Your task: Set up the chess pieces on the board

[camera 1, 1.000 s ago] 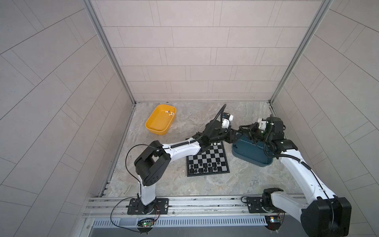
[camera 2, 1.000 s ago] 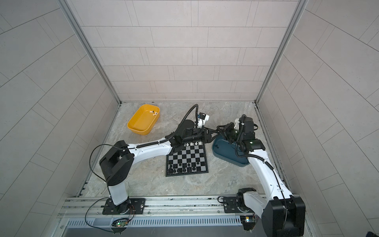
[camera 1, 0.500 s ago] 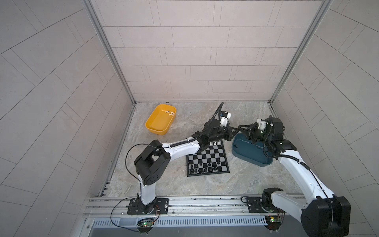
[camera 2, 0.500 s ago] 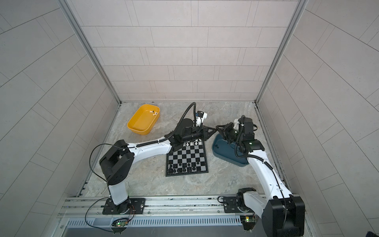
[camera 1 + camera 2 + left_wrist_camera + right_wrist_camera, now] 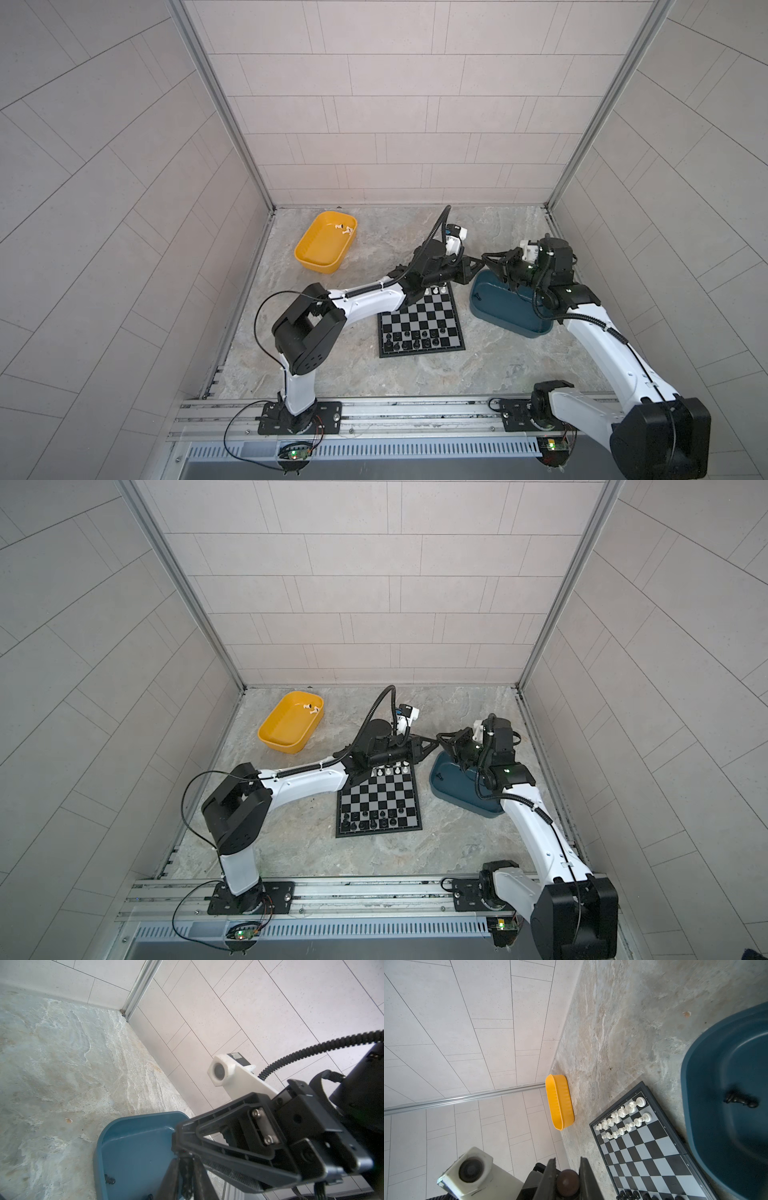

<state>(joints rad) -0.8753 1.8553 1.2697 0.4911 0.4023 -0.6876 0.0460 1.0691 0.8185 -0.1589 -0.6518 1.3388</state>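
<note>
Near tray [image 5: 708, 1105], R gripper [image 5: 568, 1159] pinches 1 blk piece [image 5: 568, 1183].

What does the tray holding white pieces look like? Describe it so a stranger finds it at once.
From the chessboard mid-floor, look left toward the back wall. There stands the yellow tray, oblong with rounded corners, two small white pieces at its far end. Unlike the teal tray hard by the board's right edge, it is bright yellow and well apart from the board.
</note>
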